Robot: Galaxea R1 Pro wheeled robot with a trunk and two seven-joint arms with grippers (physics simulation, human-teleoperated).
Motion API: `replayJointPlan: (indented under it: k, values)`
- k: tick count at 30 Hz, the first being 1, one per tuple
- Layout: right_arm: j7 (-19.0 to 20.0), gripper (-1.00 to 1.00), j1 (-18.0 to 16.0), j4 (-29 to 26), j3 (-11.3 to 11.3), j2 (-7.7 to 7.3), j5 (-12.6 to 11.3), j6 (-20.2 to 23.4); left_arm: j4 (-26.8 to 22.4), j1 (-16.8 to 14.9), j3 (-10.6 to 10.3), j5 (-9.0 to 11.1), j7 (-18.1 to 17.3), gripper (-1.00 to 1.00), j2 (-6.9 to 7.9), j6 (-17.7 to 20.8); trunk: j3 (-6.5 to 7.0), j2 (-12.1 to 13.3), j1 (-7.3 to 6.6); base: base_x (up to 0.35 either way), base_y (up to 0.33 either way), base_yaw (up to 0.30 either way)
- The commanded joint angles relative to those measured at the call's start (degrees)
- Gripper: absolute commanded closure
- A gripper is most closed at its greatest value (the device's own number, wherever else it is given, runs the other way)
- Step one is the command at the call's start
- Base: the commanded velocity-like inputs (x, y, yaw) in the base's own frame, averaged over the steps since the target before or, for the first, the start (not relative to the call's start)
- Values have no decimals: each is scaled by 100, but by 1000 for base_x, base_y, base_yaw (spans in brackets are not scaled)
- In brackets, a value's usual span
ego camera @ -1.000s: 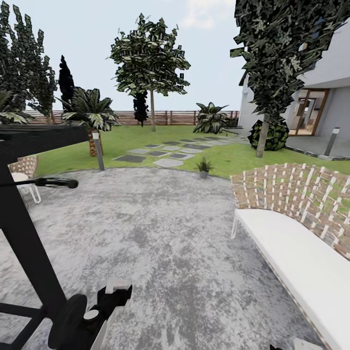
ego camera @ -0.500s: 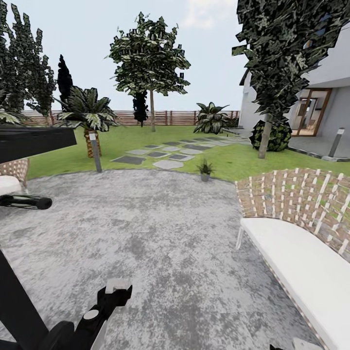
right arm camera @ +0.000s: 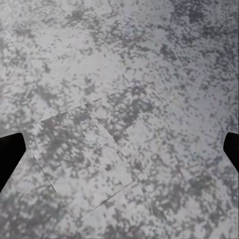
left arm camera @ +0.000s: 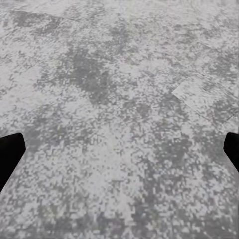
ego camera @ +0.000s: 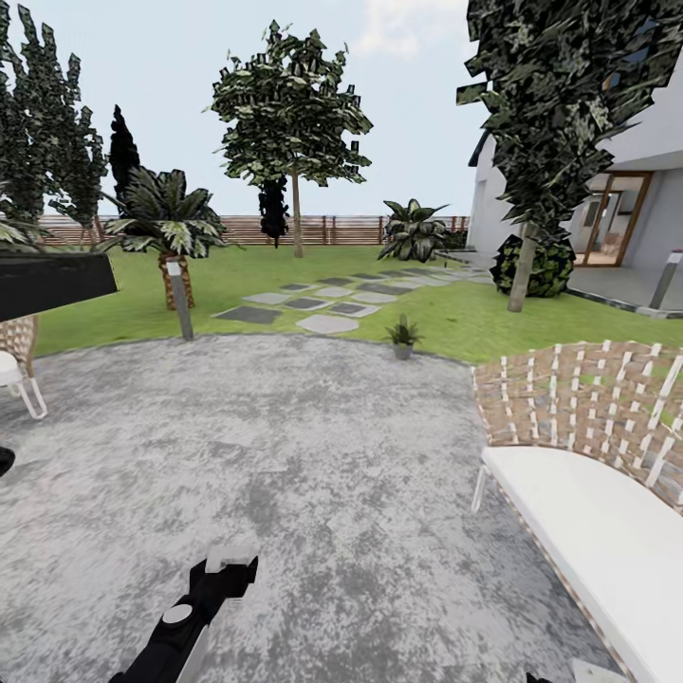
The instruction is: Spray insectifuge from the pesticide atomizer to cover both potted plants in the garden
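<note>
The pesticide atomizer is out of view. The garden lies ahead, with the grey round patio [ego camera: 285, 446] underfoot and green lawn [ego camera: 455, 318] beyond it. A small plant in a grey pot [ego camera: 403, 338] stands at the patio's far edge; I cannot tell whether it is one of the potted plants. My left gripper [ego camera: 226, 569] hangs low over the paving. In the left wrist view it [left arm camera: 119, 152] is open with nothing between its dark fingertips [left arm camera: 10, 154]. My right gripper [right arm camera: 119, 152] is also open over bare paving.
A woven bench with a white cushion [ego camera: 588, 493] fills the right side. A grey bollard lamp [ego camera: 177, 299] and a palm [ego camera: 166, 223] stand at the far left edge, near a wicker chair [ego camera: 14, 365] and a black slab [ego camera: 52, 283]. Stepping stones [ego camera: 323, 304] lead toward the fence [ego camera: 332, 230].
The camera has moved forward over the patio. The black frame at the left has slid partly out of the picture and the bench has shifted right. Both arms keep their pose.
</note>
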Motion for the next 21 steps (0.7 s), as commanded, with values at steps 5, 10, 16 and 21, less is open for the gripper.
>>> replayJointPlan:
  k: [5, 10, 16, 21]
  values:
    - [10, -100, -2, -9, -5, 1, 14, 32, -10, -1, 3, 0, -3, -100, 1, 33, -6, -2, 2, 336, 0, 0]
    - [10, -100, -2, -9, -5, 1, 15, 32, -10, -1, 3, -3, -3, -100, 2, 33, -6, -2, 2, 336, 0, 0]
    - [10, -100, -2, -9, -5, 1, 13, 32, -10, -1, 3, -3, -3, -100, 2, 33, -6, -2, 2, 336, 0, 0]
    - [10, -100, -2, -9, -5, 1, 15, 32, -10, -1, 3, -3, -2, -100, 2, 33, -6, -2, 2, 336, 0, 0]
